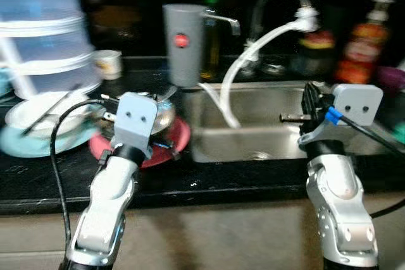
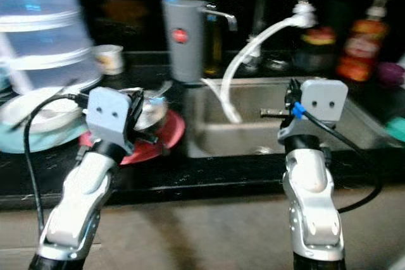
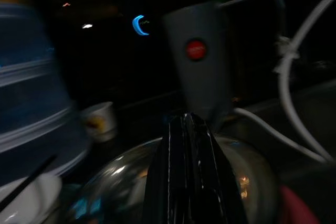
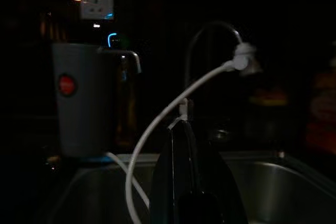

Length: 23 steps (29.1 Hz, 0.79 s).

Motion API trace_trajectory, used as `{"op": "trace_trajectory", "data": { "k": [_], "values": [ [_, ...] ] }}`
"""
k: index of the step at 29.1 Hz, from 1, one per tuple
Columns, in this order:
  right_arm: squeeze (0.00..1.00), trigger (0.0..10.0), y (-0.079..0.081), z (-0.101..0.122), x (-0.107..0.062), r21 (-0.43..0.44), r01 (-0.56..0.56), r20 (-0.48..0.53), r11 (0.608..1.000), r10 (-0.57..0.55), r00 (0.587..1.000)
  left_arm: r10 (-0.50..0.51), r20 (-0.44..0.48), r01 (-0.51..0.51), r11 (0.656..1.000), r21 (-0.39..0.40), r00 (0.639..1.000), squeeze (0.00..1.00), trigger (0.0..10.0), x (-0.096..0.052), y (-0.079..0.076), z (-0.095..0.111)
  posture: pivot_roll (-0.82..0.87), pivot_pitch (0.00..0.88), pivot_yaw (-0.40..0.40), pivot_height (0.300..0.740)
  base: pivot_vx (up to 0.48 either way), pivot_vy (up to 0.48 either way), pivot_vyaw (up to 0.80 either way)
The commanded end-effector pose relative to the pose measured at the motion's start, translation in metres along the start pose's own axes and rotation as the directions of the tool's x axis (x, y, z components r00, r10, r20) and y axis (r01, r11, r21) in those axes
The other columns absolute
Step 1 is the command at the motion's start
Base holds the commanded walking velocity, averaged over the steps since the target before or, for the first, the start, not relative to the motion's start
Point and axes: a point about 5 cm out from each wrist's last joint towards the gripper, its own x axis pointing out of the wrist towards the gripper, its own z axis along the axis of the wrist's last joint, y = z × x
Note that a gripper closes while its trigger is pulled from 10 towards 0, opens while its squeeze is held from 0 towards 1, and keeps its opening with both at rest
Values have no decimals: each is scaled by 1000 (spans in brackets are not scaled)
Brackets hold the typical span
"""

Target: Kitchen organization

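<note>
Progress: early by the look of it, nothing stowed yet, dishes out on desk (image 1: 38,178) beside sink (image 1: 266,132). Left gripper (image 1: 166,118) over steel bowl (image 1: 161,113) on red plate (image 1: 180,140), just left of sink; jaws together, nothing clamped as far as visible. Right gripper (image 1: 292,117) above sink basin, jaws together, empty. Left to do, prob.: bowl, plates, cup.

Count: 1 steel bowl, 1 red plate, 1 white dish (image 1: 44,113) w/ dark utensil on 1 teal plate (image 1: 25,143), 1 small cup (image 1: 109,64), 1 grey jug (image 1: 185,43) behind sink's left corner, 1 tap w/ white hose (image 1: 253,55), 1 orange bottle (image 1: 362,45), 1 stack of clear tubs (image 1: 44,30).
</note>
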Motion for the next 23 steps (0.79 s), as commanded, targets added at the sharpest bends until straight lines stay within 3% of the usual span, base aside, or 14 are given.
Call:
{"op": "trace_trajectory", "data": {
  "k": [1,4,23],
  "values": [
    [0,10000,-1,0,-1,5,3,-5,1000,-3,1000,-13,-13,13,1000,5,1000,0,10000,-1,-2,-3,-5,86,-57,740,0,0,800],
    [0,10000,-1,0,-1,1,2,-5,1000,-2,1000,-15,-15,15,1000,6,1000,0,10000,-2,-2,-3,-4,85,-57,740,0,0,796],
    [0,10000,-1,-3,-2,34,11,-28,999,-10,1000,-19,-42,19,1000,-3,999,0,10000,0,-4,-5,-8,93,-55,740,0,0,0]
  ]
}}
